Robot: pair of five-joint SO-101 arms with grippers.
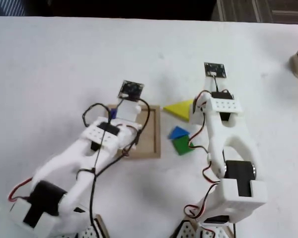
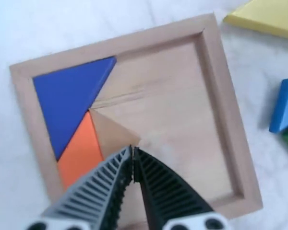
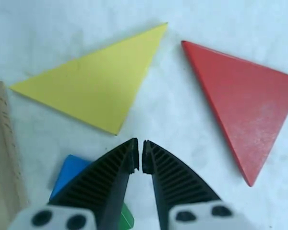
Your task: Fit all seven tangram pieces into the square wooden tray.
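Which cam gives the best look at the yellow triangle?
Right wrist view: the whole yellow triangle lies in frame, nothing over it. High view has it beside the right arm. Left wrist view catches just one part at the picture's edge.

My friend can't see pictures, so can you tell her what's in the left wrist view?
A square wooden tray lies on a white table, with a blue triangle and an orange piece fitted side by side against one wall. The left claw, shut and empty, hangs over the tray. A yellow piece lies outside it.
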